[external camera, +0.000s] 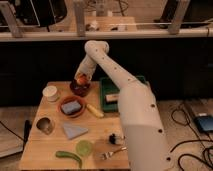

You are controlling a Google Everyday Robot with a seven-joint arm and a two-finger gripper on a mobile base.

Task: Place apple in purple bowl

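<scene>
Orange-red round apple [81, 79] poised over the small dark maroon-purple bowl [80, 93]
At the far side of the wooden surface [47, 145], the gripper [81, 76] hangs just above the bowl's back rim, jaws apparently clamped on the fruit. Released off-centre, the apple could strike the rim and roll toward the wider orange-brown bowl [75, 115] with the blue sponge [71, 106], or tip the purple one.

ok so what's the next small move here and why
Probably lower a touch, then release. The gripper holds the apple directly over the purple bowl, near the table's far edge; the apple looks just above the rim, not resting inside, so a short drop should land it in.
</scene>
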